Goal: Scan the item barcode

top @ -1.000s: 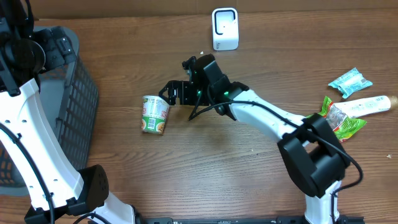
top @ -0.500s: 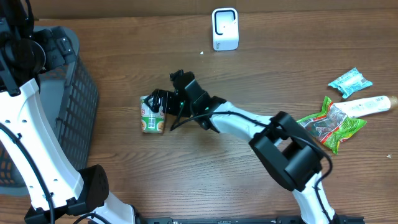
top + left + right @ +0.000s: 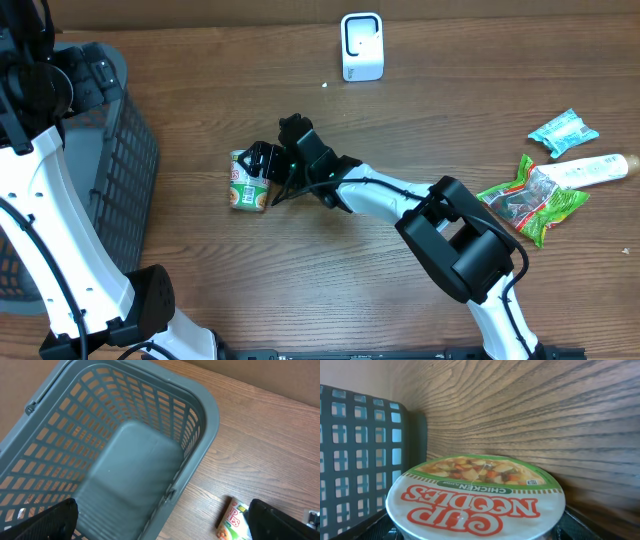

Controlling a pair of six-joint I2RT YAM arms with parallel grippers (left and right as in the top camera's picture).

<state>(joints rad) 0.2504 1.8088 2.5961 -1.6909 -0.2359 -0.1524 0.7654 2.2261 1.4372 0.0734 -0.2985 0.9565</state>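
A cup of chicken noodles lies on its side on the wooden table, with its lid toward the right wrist camera. It also shows at the lower right of the left wrist view. My right gripper straddles the cup, open, with a dark finger close at each side of it; I cannot make out contact. No barcode shows on the cup. The white scanner stands at the table's far edge. My left gripper hangs open over the basket with nothing in it.
A grey slatted basket sits at the table's left, just beyond the cup. At the far right lie a teal packet, a green snack bag and a white tube.
My right gripper has travelled left from beside the cup to around it, and its jaws have narrowed slightly. The cup has shifted a little. The left arm has not moved.
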